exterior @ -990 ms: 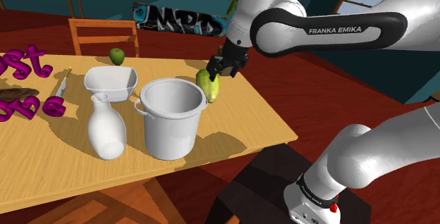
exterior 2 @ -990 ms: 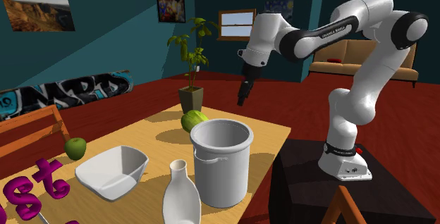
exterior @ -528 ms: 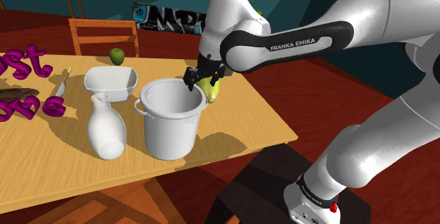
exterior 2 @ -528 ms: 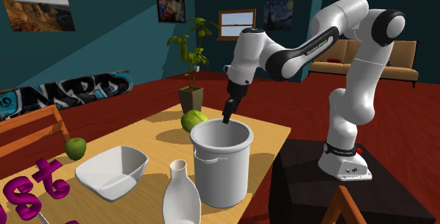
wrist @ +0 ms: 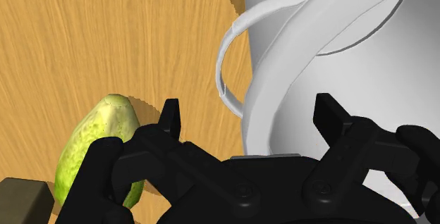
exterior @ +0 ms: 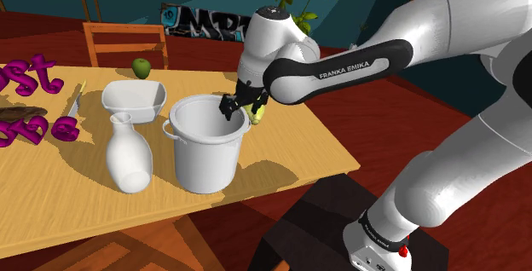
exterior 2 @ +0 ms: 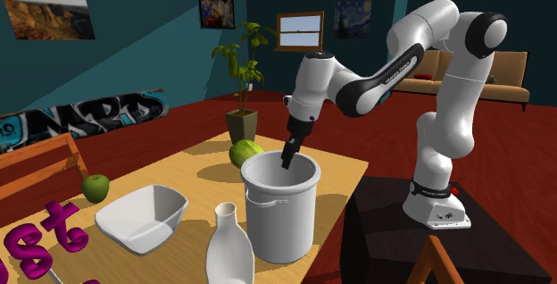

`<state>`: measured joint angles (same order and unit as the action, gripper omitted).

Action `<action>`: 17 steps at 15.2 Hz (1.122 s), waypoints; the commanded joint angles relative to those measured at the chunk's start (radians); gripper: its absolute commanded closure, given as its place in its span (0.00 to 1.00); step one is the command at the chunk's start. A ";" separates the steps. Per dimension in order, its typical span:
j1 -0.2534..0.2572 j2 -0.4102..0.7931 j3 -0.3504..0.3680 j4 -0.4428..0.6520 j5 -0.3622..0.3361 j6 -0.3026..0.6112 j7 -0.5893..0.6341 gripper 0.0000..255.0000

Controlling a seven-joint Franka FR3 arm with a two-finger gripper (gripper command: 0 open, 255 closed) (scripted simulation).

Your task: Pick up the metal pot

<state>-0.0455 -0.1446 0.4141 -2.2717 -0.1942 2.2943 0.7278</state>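
The fingers point(exterior 2: 286, 156) stand apart astride the rim of the pot point(exterior: 205, 154). In the wrist view one tip hangs over the hollow and the other outside the wall, close to the looped handle point(wrist: 221, 75); neither seems to touch. In the shoulder view they sit at about 1 o'clock on the rim, and the pot stands upright on the bench point(exterior: 290, 141).

The likeliest trouble is the grip itself. A pinch on a thin rim at one side leaves the whole pot hanging off-centre, so it may swing, tilt or slide out once lifted. If the outer tip drops a little wide, it could catch the handle instead of the wall and close crooked. The fruit point(wrist: 92, 145), just beyond at 1 o'clock, could be nudged and roll. A tipping pot may knock the vase point(exterior: 128, 154) at its 9 o'clock.
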 commanded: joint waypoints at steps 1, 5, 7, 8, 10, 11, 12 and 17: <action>0.000 0.001 0.000 -0.005 -0.002 0.007 0.002 1.00; 0.000 0.004 0.001 -0.004 -0.003 0.007 0.004 1.00; 0.000 0.003 0.001 -0.003 -0.003 0.006 0.004 1.00; 0.000 0.003 0.001 -0.003 -0.002 0.006 0.003 1.00; -0.001 0.002 0.000 -0.003 -0.002 0.005 0.001 1.00; 0.000 -0.004 -0.001 0.005 0.004 -0.008 -0.005 1.00; 0.001 -0.010 -0.002 0.013 0.009 -0.021 -0.010 1.00; 0.004 -0.037 -0.008 0.055 0.031 -0.085 -0.035 1.00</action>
<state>-0.0415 -0.1772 0.4068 -2.2309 -0.1663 2.2197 0.6958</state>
